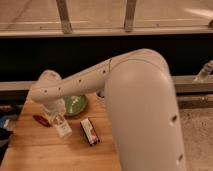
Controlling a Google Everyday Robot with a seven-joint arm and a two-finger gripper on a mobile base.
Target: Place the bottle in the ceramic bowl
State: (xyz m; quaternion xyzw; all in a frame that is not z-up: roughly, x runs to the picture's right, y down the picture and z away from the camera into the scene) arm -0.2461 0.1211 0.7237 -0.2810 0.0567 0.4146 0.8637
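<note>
The bottle (62,128), white with a tan label, hangs tilted just below my gripper (56,116) at the left of the wooden table (60,155). The gripper is shut on the bottle's upper end and holds it slightly above the tabletop. The ceramic bowl (76,103), green and glossy, sits directly behind and to the right of the bottle, partly hidden by my arm. The bottle is beside the bowl, in front of its near rim, not inside it.
A small dark red object (41,120) lies left of the bottle. A flat white bar (90,131) with dark edges lies to its right. My big white arm (142,110) covers the table's right side. A dark wall and a rail run behind.
</note>
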